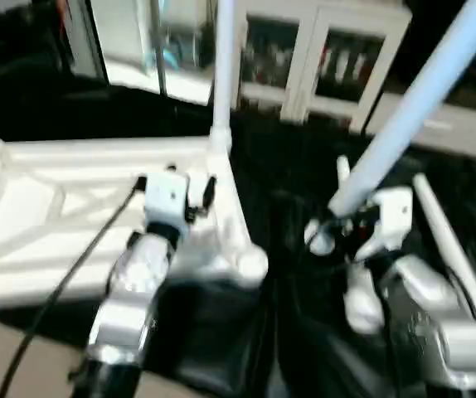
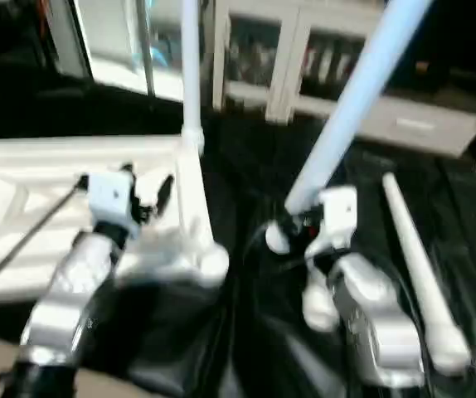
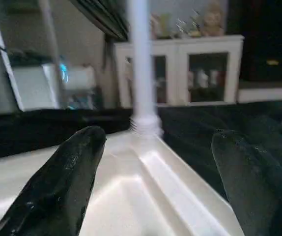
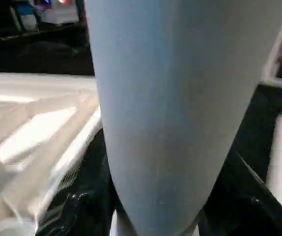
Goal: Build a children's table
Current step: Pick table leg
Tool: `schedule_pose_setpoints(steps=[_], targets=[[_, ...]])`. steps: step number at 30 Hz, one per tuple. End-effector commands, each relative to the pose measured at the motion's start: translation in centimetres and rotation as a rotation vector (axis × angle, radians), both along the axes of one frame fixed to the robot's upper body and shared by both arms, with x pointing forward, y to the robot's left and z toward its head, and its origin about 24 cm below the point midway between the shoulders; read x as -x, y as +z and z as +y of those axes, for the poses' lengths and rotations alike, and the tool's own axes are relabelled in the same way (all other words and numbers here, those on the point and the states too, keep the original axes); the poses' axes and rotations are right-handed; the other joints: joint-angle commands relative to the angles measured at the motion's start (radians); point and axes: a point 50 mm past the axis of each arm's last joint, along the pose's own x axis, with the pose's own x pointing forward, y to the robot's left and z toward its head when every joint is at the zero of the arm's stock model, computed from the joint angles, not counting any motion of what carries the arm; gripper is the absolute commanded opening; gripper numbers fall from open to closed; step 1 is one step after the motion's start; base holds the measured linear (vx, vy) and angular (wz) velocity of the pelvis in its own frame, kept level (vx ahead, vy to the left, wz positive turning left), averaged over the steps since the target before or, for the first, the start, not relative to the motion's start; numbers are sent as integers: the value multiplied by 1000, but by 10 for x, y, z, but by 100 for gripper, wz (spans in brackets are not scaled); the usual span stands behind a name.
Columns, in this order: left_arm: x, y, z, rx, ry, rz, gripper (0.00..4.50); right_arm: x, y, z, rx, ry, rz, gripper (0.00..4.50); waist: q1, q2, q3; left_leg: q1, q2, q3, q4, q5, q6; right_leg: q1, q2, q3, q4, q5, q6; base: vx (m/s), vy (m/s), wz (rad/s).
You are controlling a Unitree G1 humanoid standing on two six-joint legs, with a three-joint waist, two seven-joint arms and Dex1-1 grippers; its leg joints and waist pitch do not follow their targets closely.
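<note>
One tabletop [image 1: 47,215], four legs: one socketed [image 1: 222,75], one gripped [image 1: 420,99], two lying [image 2: 416,265].

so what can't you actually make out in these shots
- Upright leg: top cut off by the head views' upper edge.
- Leg in the right gripper: far end cut off likewise.
- Tabletop: near left corner beyond the frame edge; near rim partly behind the left gripper.
- Cabinet contents: blurred.

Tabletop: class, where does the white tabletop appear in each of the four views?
Left eye view: tabletop, left half.
Right eye view: left half.
Left wrist view: beyond the left end effector, at.
Right wrist view: beside the gripped leg, at.
Shared landmark: the black cloth beneath it.
</note>
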Motion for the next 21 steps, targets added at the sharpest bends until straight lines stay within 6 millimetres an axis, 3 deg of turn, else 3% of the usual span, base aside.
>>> schedule_pose_setpoints(steps=[1,2,3,4,5,6,7,8,9,11,12,13,14,15,16,17,18,19,20,21], targets=[[-1,-1,5,0,10,15,391,-2,8,4,-20,0,-38,186,25,33,-33,-32,88,-7,-96,243,34,56,-143,39,-147,-53,-233,84,6,5],[-1,-3,5,10,7,22,391,-1,7,2,-5,-12,-33,186,15,89,-52,9,163,-38,-167,263,58,44,-78,-16,-91,35,-148,115,100,0],[-1,-3,5,12,6,24,391,-1,7,2,-5,-13,-32,186,-25,106,-55,42,212,-100,-177,232,162,-33,-28,-37,29,74,-90,110,124,-3],[1,-7,2,48,-51,62,391,1,8,-3,-3,-25,-32,186,-22,87,-75,78,226,-117,-144,393,244,-71,-58,-5,32,103,-44,110,124,-3],[1,-7,2,48,-51,62,391,1,8,-3,-3,-25,-32,186,-18,82,-83,84,222,-120,-125,564,268,-88,-74,8,28,170,-21,64,74,8],[2,-8,0,68,-90,76,391,2,9,-5,-5,-28,-33,186,-10,70,-84,75,214,-118,-110,745,272,-98,-89,29,17,248,0,26,51,7],[6,-6,-5,110,-207,75,391,3,11,-5,-21,-3,-42,186,2,48,-81,43,173,-83,-99,790,233,-85,-127,54,-16,333,7,26,51,7],[10,-6,-9,127,-328,91,411,3,14,-4,-27,27,-51,186,15,32,-78,-12,124,-33,-104,616,175,-40,-142,58,-22,419,-21,0,0,0],[13,-6,-11,135,-401,101,427,3,15,-4,-30,47,-56,186,36,31,-78,-35,114,-8,-121,405,130,-14,-147,52,-21,485,-16,0,0,0],[15,-8,-13,111,-462,124,427,2,17,-3,-39,68,-61,186,34,32,-65,-31,130,-5,-143,205,90,-15,-145,44,-34,410,-46,-30,-5,1],[19,-11,-15,45,-572,164,438,0,19,-4,-73,94,-60,186,31,40,-56,-14,147,-4,-163,49,60,-24,-135,36,-46,253,-97,-71,-9,1],[21,-13,-15,-3,-672,204,438,-2,22,-5,-110,129,-55,186,25,46,-47,-7,152,-2,-182,-70,49,-25,-133,36,-56,101,-132,-71,-9,1],[21,-14,-15,-8,-685,210,438,-2,22,-5,-113,134,-55,186,22,47,-47,-3,153,2,-187,-112,37,-27,-129,35,-60,39,-144,-80,-2,-6],[23,-15,-14,-31,-743,238,438,-4,24,-5,-129,159,-55,186,14,52,-43,-7,156,5,-197,-183,-2,-30,-125,31,-64,-58,-155,-84,15,-10],[23,-16,-14,-56,-796,263,438,-6,27,-5,-133,184,-55,186,16,69,-37,-7,156,7,-202,-237,-42,-38,-126,31,-69,-126,-148,-84,15,-10],[21,-18,-14,-69,-818,284,438,-9,29,-4,-124,205,-55,186,14,63,-36,0,156,14,-204,-278,-60,-47,-124,33,-77,-164,-143,-94,24,-4],[18,-20,-12,-81,-830,309,438,-11,32,-3,-113,224,-61,186,15,59,-29,11,151,23,-200,-369,-102,-63,-136,40,-92,-293,-127,-94,26,0],[17,-24,-11,-100,-867,359,438,-15,36,-1,-108,254,-68,186,17,63,-27,12,152,22,-198,-380,-109,-65,-142,44,-95,-329,-121,-94,26,0],[17,-24,-11,-100,-867,359,438,-15,36,-1,-108,254,-68,186,19,59,-25,9,153,21,-199,-377,-110,-65,-149,48,-102,-385,-106,-70,33,-5],[13,-30,-9,-135,-926,444,438,-22,43,2,-92,303,-83,186,18,57,-28,5,154,21,-200,-359,-107,-60,-151,48,-102,-386,-103,0,0,0]])
